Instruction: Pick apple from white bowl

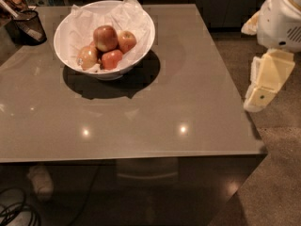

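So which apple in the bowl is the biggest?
The dark red-brown apple on top in the white bowl; the other apples are smaller and brighter or paler. The hand hangs beyond the right edge of the table.

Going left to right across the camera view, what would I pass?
Dark mesh cup → white bowl holding the apple → gripper, beside the table's right edge.

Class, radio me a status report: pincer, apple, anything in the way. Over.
Pincer off table edge, apart from white bowl. Apple inside, ungrasped. Other apples crowd it.
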